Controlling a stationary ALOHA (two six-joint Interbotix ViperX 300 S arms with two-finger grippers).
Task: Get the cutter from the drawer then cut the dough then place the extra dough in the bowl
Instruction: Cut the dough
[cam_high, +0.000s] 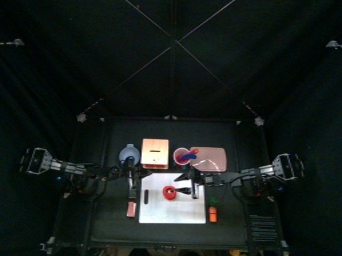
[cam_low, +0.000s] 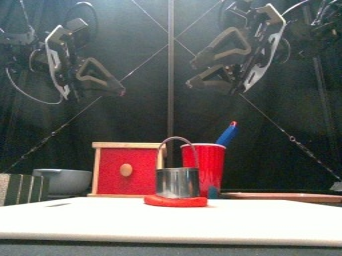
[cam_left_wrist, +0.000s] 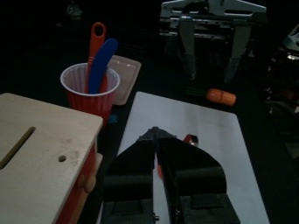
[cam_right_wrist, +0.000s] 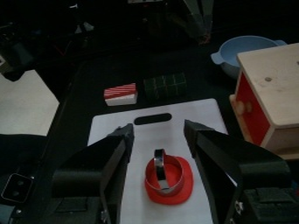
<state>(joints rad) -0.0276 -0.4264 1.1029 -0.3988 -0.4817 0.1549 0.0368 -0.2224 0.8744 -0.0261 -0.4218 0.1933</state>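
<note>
The cutter (cam_low: 178, 172) stands on the dough (cam_low: 175, 200) on the board (cam_low: 80, 215). High above, the right gripper (cam_right_wrist: 158, 127) hangs spread wide and empty. The left gripper (cam_left_wrist: 160, 133) looks clenched on nothing.

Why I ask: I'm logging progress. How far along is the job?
Done: the cutter is out of the wooden box, standing on the red dough on the white board. In hand: nothing; both the left gripper and the open right gripper hang above. Left: pressing the cut through, if not done, then moving extra dough to the bowl.
</note>
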